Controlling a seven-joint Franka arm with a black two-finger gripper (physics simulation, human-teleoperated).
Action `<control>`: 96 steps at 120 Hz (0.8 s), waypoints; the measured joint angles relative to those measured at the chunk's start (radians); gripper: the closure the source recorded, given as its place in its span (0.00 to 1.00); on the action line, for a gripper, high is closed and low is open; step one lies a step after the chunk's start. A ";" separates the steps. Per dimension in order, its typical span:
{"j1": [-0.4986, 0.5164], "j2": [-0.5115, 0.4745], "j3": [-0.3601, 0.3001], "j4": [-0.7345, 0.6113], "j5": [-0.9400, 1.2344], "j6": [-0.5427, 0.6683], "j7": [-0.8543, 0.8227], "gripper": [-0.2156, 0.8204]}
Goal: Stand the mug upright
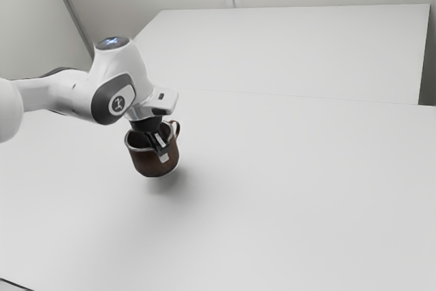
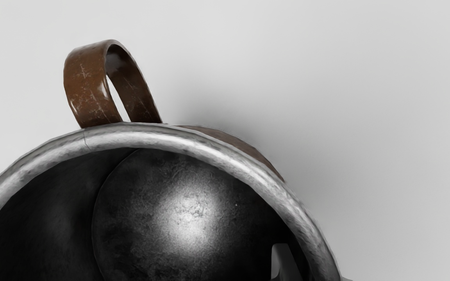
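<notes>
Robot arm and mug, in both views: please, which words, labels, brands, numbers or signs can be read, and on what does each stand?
No words or numbers can be read.
Arm, side: a round emblem, too small to read.
Arm, top: a blue-white lit sign, too small to read.
Mug: no text on the sides that show.

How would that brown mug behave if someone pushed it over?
The mug would probably stay stiff: its thick rim looks metallic. Being round, it might roll once on its side, though the protruding handle would likely stop a full turn.
</notes>
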 joint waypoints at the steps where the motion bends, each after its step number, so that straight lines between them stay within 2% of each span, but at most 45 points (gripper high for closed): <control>1: 0.000 0.000 0.000 -0.005 0.002 0.005 -0.006 0.96; 47: -0.003 0.002 0.001 -0.121 0.033 0.135 -0.211 0.96; 96: -0.003 0.057 0.000 -0.136 0.035 0.189 -0.329 0.95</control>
